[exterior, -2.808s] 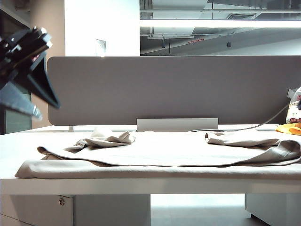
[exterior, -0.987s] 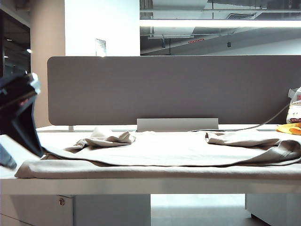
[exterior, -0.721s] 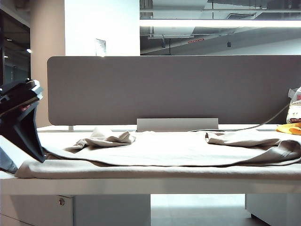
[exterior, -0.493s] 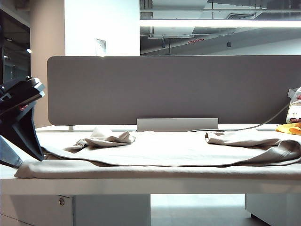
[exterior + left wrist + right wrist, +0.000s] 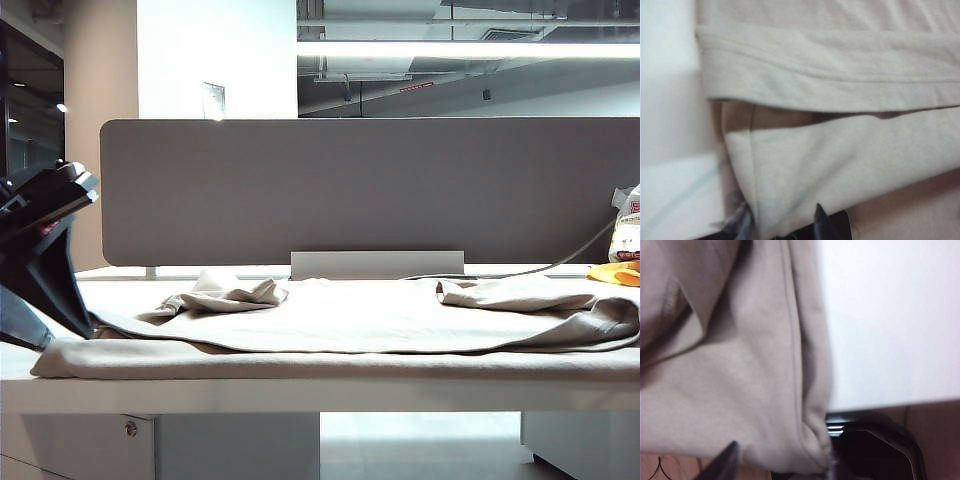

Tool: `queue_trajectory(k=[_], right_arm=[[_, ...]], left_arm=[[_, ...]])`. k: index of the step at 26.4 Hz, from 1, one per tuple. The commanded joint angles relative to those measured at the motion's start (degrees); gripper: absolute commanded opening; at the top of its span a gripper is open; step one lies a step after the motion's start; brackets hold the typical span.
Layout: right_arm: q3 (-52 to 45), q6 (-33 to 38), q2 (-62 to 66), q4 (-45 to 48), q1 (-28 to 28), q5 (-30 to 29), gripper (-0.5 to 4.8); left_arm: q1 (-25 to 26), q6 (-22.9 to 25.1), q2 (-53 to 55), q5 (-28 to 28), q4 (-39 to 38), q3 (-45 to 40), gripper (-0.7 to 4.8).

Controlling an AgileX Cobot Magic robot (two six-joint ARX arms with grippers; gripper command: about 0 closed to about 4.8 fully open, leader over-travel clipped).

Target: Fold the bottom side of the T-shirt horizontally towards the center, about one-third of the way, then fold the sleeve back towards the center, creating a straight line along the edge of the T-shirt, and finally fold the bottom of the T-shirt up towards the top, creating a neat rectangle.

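Lying spread across the white worktop (image 5: 300, 395), the beige T-shirt (image 5: 350, 325) is seen in the exterior view nearly as wide as the surface, with a bunched sleeve near each end and its front edge along the worktop's near rim. At the left of that view the left pincer (image 5: 45, 320) is seen as a dark shape lowered onto the shirt's left end; the right pincer is not caught there, though yellow-and-white packaged items (image 5: 625, 250) are seen at the far right. The left wrist view supplies what the exterior lacks: the left pincer (image 5: 782, 225) is set astride a corner of the cloth, fabric filling the gap between its dark fingertips (image 5: 822, 220), and the bottom of the T-shirt (image 5: 830, 75) is shown as a stitched hem folded over above. The right wrist view shows the right pincer (image 5: 782, 460) likewise straddling the shirt's edge beside bare worktop. In neither pincer is the cloth actually pinched yet.
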Motion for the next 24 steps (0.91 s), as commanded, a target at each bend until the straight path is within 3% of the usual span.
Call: queue_trajectory(k=[1,4,10,14,16,18,24], right_arm=[[0.15,0.04,-0.13,1.27,0.07,-0.31,2.27],[0.15,0.02,-0.13,1.57,0.07,-0.28,1.90],[0.15,0.02,-0.13,2.75,0.07,-0.28,1.33],[0.15,0.02,0.00,3.50,0.07,-0.28,1.22],[0.13,0.02,0.15,3.72,0.07,-0.28,0.93],[0.15,0.02,0.24,3.93,0.07,-0.31,0.90],[0.15,-0.22,0.24,4.87,0.07,-0.39,0.13]], left_arm=[[0.11,-0.15,-0.09,-0.15,1.11,0.09,1.47],[0.11,-0.17,-0.09,-1.03,1.14,0.09,1.42],[0.11,-0.15,-0.02,-1.31,1.14,0.09,0.53],[0.11,-0.15,1.55,-1.27,1.60,0.09,0.40],[0.11,-0.13,3.02,-1.18,1.57,0.09,-0.03],[0.11,-0.13,4.37,-0.98,1.81,0.09,-0.06],[0.11,0.15,5.18,1.07,4.33,0.20,-0.06]])
